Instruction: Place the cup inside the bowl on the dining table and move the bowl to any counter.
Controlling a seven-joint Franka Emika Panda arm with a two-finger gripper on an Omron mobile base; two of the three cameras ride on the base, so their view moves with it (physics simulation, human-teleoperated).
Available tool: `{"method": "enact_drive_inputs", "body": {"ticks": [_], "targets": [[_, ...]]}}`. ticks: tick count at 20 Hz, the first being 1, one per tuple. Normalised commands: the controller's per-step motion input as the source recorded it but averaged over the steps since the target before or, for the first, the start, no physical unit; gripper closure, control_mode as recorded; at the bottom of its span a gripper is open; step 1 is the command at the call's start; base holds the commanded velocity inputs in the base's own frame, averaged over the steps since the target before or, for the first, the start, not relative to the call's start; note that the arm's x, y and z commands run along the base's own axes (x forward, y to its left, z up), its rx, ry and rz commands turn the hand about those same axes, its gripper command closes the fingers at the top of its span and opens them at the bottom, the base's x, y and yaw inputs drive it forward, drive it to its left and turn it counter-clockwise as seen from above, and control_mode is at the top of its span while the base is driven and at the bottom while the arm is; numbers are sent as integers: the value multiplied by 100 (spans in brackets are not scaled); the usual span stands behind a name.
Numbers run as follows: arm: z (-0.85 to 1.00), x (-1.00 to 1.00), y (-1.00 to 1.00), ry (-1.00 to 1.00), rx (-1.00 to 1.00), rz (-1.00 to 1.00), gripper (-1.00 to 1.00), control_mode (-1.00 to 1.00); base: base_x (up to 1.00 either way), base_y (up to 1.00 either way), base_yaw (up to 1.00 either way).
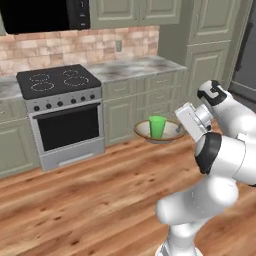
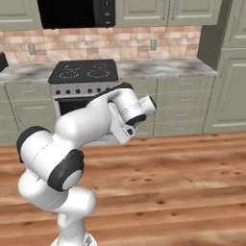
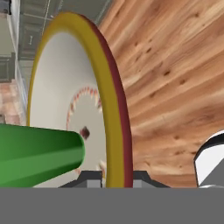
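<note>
The bowl, beige inside with a yellow-brown rim, hangs level in the air above the wooden floor, in front of the cabinets. The green cup stands upright inside it. My gripper is shut on the bowl's right rim. In the hand view the rim of the bowl runs up between my two fingertips, the gripper pinches it, and the cup juts in from the left. The dining table is out of view.
Ahead runs the counter with its marble top, drawers and brick backsplash, also seen in the right base view. A stove with an oven stands in it at the left. Tall cabinets rise at the right. Wooden floor lies below.
</note>
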Motion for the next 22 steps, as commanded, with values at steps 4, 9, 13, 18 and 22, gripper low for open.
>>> {"method": "enact_drive_inputs", "body": {"ticks": [4, 9, 13, 18, 22], "targets": [[0, 0, 0, 0, 0, 0, 100, 100, 29, -20, 20], [0, 0, 0, 0, 0, 0, 100, 100, 38, -41, 21], [0, 0, 0, 0, 0, 0, 100, 100, 47, -53, 23], [0, 0, 0, 0, 0, 0, 100, 100, 38, -52, 21], [0, 0, 0, 0, 0, 0, 100, 100, 36, -44, 20]]}}
